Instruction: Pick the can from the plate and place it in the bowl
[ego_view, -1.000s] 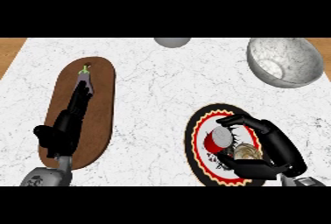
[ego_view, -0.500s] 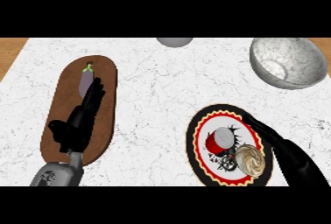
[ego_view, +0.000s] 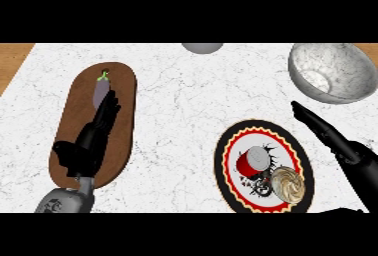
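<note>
A red-and-silver can lies on the round red-rimmed plate at near right; the grey metal bowl sits far right.

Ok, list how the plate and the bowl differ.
The plate is flat, red, white and black with a yellow edge; the bowl is deep and mottled grey. The plate carries the can and a beige spiral item; the bowl shows nothing inside. Both are round and stand on the right of the counter.
</note>
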